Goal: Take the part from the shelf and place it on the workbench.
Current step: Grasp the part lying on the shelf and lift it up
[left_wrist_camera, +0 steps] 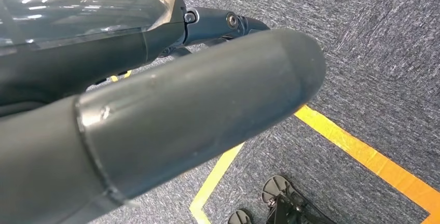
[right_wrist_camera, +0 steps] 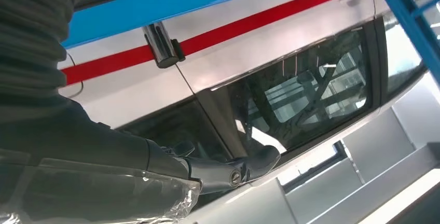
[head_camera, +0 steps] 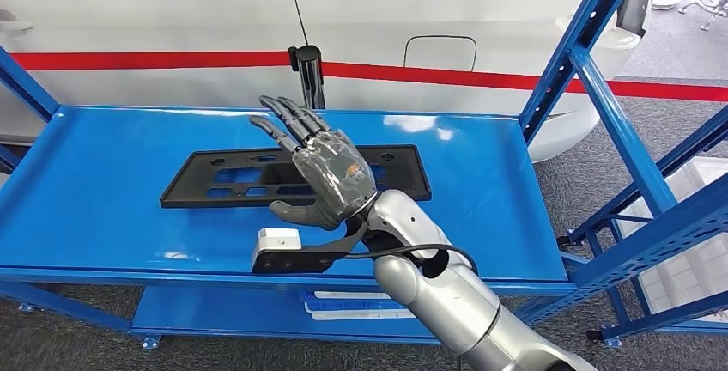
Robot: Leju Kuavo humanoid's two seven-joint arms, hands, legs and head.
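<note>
Behind the blue shelf (head_camera: 103,182) stands a white vehicle body (head_camera: 172,19) with a red barrier belt stretched in front of it, and grey carpet covers the floor around the rack. From the head view, the part (head_camera: 215,180), a flat black rectangular frame with cut-outs, lies flat on the shelf's top deck. The right hand (head_camera: 319,169) hovers over the middle of it with fingers (head_camera: 288,120) stretched forward and apart, palm down and holding nothing; whether it touches the part I cannot tell from this angle. A small white-and-black camera unit (head_camera: 279,251) juts from the wrist toward the shelf's front edge.

The left wrist view looks down at grey carpet (left_wrist_camera: 373,37) crossed by yellow floor tape (left_wrist_camera: 363,151), so that arm appears to hang at the robot's side. The left hand (left_wrist_camera: 171,105) looms close with its thick thumb across the picture (too close to judge whether the fingers are curled or spread).

The right wrist view looks past the right hand's dark fingers toward the vehicle's window (right_wrist_camera: 306,94) and the red barrier belt, with the shelf's blue edge above.

By my reading, the task has barely begun: the part is not yet gripped, and lifting, carrying and setting it on the workbench surface all remain
</note>
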